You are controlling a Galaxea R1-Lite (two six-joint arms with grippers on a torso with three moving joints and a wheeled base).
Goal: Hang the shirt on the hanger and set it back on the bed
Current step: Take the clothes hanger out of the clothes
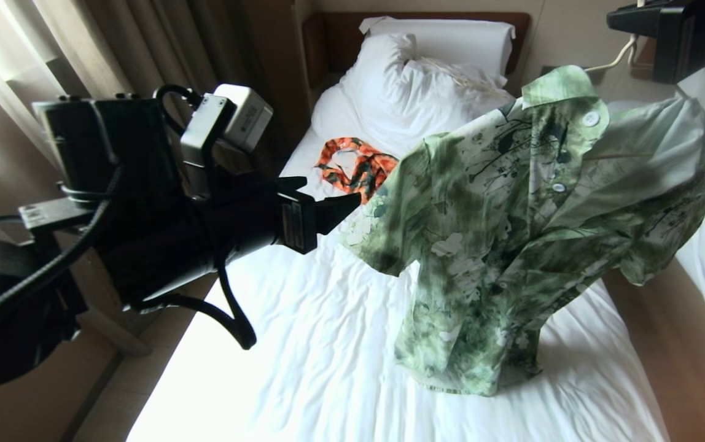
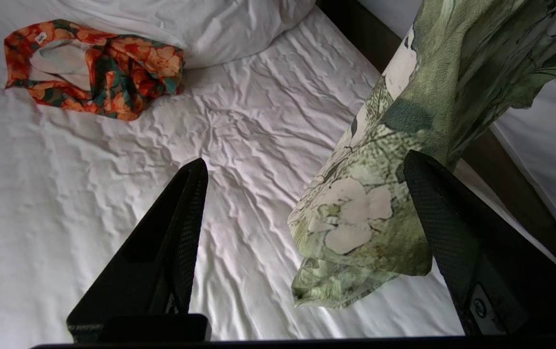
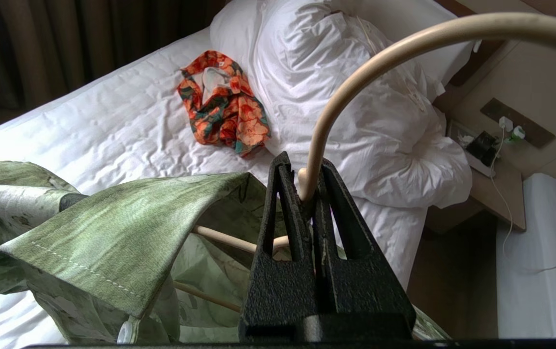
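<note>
We see our right gripper (image 3: 307,194) clamping the hanger (image 3: 379,53) with the shirt (image 1: 512,215) above the bed (image 1: 303,344), our left gripper (image 2: 302,194) spread wide beside its sleeve.

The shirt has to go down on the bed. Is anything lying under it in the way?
Nothing visible. The shirt hangs over bare sheet on the bed. The orange garment lies further up, near the duvet.

1. The shirt (image 1: 512,245) is hung over the bed (image 1: 303,344), its hem touching the sheet.
2. A patterned garment (image 1: 358,167) is laid behind it, beside the duvet (image 1: 414,92).
3. The pillow (image 1: 451,37) is set behind the duvet.
</note>
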